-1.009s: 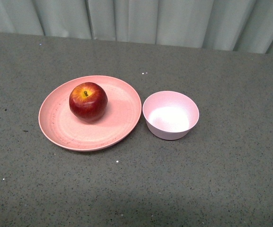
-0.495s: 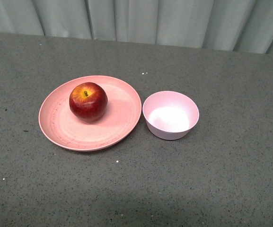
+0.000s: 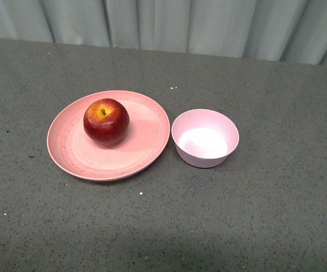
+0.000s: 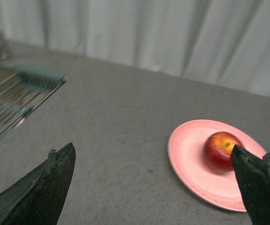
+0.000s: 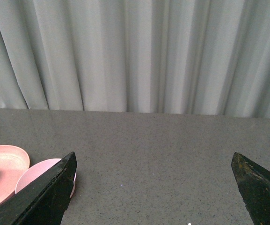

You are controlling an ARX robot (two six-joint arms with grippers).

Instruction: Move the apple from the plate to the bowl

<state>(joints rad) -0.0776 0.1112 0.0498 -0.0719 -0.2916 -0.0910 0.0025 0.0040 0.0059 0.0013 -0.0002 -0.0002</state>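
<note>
I am looking at a grey speckled table (image 3: pixel 265 215) that is carrying everything, with a pale pleated curtain (image 3: pixel 208 22) hanging behind it, beyond the plate. The salmon-pink plate (image 3: pixel 78 156) is lying flat on the table. In the left wrist view a blurred wire rack (image 4: pixel 13 103) is showing, well apart from the plate.

The small pale-pink bowl (image 3: pixel 200 160) is standing upright just beside the plate, on its right. Their rims are so close that I cannot tell whether they are touching. The bowl is holding nothing.

The dark-red apple (image 3: pixel 106 121) is sitting on the plate, near its middle, with its stem pointing up and a yellow patch showing around it.

The left fingers (image 4: pixel 41 192) are spreading wide and gripping nothing, hanging over bare table apart from the plate, which is showing ahead of them with the apple on it. The right fingers (image 5: pixel 43 197) are also spreading wide and gripping nothing, with one of them partly hiding the bowl beside the plate.
</note>
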